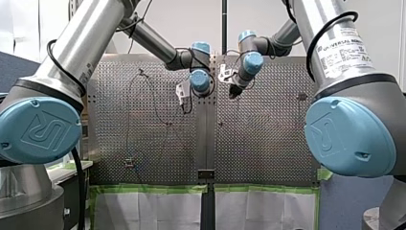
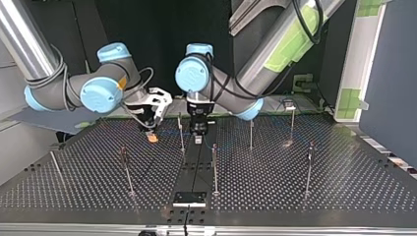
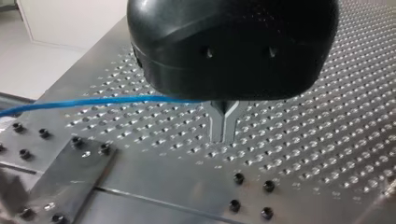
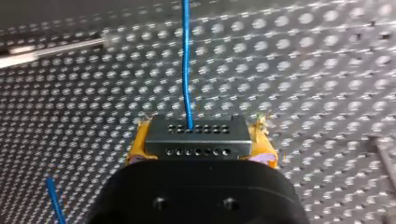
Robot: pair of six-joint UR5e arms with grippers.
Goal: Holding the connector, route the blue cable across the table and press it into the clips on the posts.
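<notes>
In the right wrist view my right gripper (image 4: 196,140) has its yellow pads (image 4: 264,147) shut on a black connector (image 4: 195,136) with rows of small holes. The blue cable (image 4: 186,60) leaves the connector and runs straight ahead over the perforated table. My left gripper (image 3: 223,133) is black, and its metal fingertips meet high above the table. The blue cable (image 3: 93,100) comes in from the side and ends in the fork above those tips. Both grippers hang close together near the table's middle, my left gripper (image 2: 198,133) beside my right gripper (image 2: 151,132).
Several thin upright posts stand on the table, among them one (image 2: 181,132) between the grippers and others (image 2: 215,169) (image 2: 251,135) (image 2: 309,169) nearer the top view's right. A dark plate (image 2: 189,198) lies on the centre seam. Bolt heads (image 3: 238,178) dot the plate joint under my left gripper.
</notes>
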